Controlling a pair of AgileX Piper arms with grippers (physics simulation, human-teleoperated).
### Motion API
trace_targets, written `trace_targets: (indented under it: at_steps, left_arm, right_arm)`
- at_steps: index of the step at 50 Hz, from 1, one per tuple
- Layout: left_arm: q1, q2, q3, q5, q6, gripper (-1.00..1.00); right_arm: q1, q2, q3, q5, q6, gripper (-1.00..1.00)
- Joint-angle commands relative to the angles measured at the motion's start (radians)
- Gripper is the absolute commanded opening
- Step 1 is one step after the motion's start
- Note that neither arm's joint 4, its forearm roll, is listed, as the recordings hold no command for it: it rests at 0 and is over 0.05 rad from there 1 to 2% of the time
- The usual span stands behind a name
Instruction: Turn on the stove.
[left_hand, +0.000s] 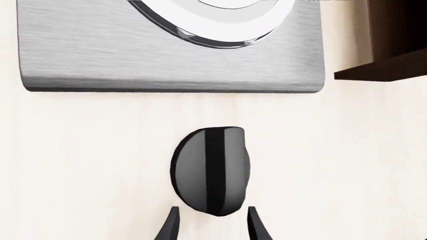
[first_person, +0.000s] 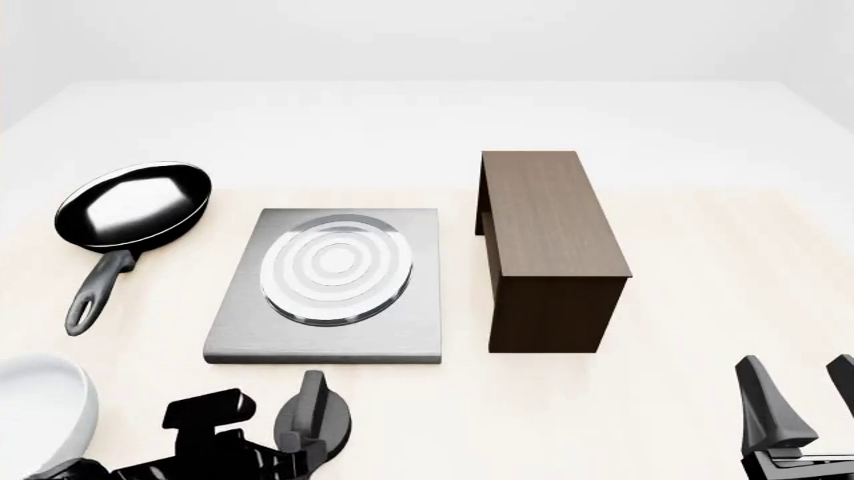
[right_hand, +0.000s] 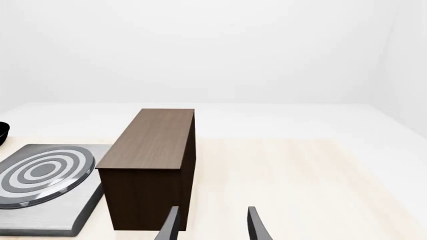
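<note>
Near the front edge of the desk (first_person: 694, 330), just ahead of the left arm, sits the small black knob (first_person: 315, 415) that belongs to the stove (first_person: 234, 335); the stove's grey slab lies directly beyond it, apart from it by a strip of bare desk, with the ringed burner (first_person: 334, 265) at the slab's middle. In the left wrist view the knob (left_hand: 211, 171) fills the space straight ahead of the left claw (left_hand: 212, 227), its raised ridge running along the line of the fingers and toward the slab (left_hand: 100, 55). The two fingertips (left_hand: 169, 227) stand parted to either side of the knob's near end and appear to hold nothing; whether they already touch its flanks I cannot tell. So the coming move looks to turn on this alignment: the ridge lies lengthwise between the fingers, and a short advance, a closing and a twist of the wrist would probably do it. The left arm is plainly the nearer one. The right claw (first_person: 801, 405) hangs well off to the right, its fingers spread and empty, facing the tall dark-brown wooden block (first_person: 547, 250) that stands just right of the stove. A black frying pan (first_person: 134, 210) lies to the stove's left, and part of a white bowl (first_person: 40, 410) shows at the near left corner.
</note>
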Motion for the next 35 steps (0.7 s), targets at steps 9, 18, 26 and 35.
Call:
trace_targets:
  at_steps: [9, 18, 26, 35]
  left_arm:
    - [0.267, -0.454, -0.265, 0.545, 0.348, 1.0]
    - [0.375, -0.558, -0.461, 0.707, 0.46, 1.0]
    - [0.475, -0.55, -0.557, 0.719, 0.521, 1.0]
    - [0.672, -0.542, -0.609, 0.634, 0.644, 1.0]
  right_arm:
    - [0.0, 0.0, 0.0, 0.0, 0.0, 1.0]
    - [0.0, 0.0, 0.0, 0.0, 0.0, 1.0]
    - [0.0, 0.0, 0.0, 0.0, 0.0, 1.0]
    - [0.0, 0.0, 0.0, 0.0, 0.0, 1.0]
